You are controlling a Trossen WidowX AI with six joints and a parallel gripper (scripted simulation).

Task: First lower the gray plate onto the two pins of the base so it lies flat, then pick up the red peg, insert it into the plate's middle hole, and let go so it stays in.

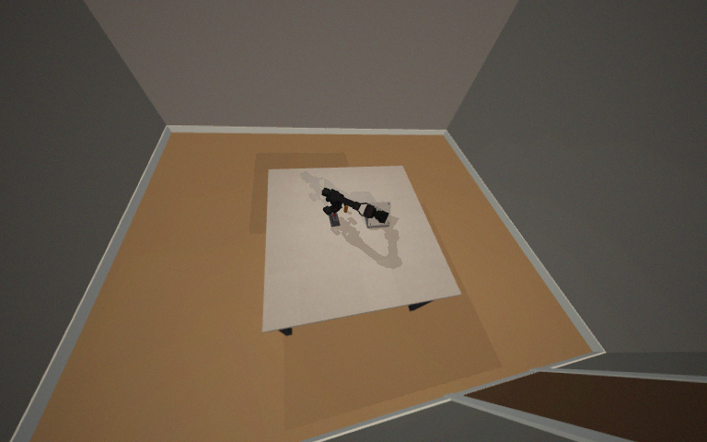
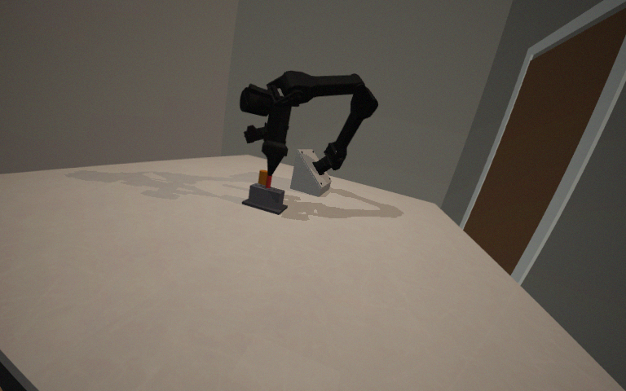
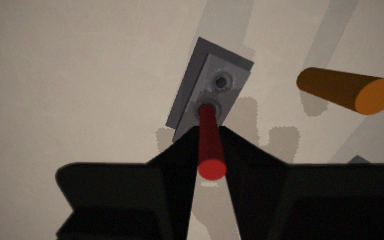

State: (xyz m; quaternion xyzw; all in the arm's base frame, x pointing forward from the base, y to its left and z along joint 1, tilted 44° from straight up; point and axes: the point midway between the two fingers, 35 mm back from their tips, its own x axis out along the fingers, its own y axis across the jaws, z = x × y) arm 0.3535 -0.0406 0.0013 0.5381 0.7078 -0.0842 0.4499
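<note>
The gray plate (image 2: 266, 197) (image 3: 215, 63) sits flat on the dark base (image 2: 263, 207) (image 3: 186, 90). In the wrist view its far hole shows a pin inside. My gripper (image 2: 269, 174) (image 3: 208, 131) is shut on the red peg (image 2: 268, 182) (image 3: 212, 168) and holds it about upright over the plate. The peg's lower end is at the plate's middle hole; how deep it reaches cannot be told. Much of the peg stands above the plate. The near hole is hidden by the fingers.
An orange cylinder (image 1: 345, 208) (image 2: 262, 177) (image 3: 370, 97) stands on the table (image 1: 312, 281) (image 2: 276, 299) (image 3: 75, 75), beside the plate and apart from it. The arm's wedge-shaped light mount (image 2: 301, 178) stands farther back in the exterior view.
</note>
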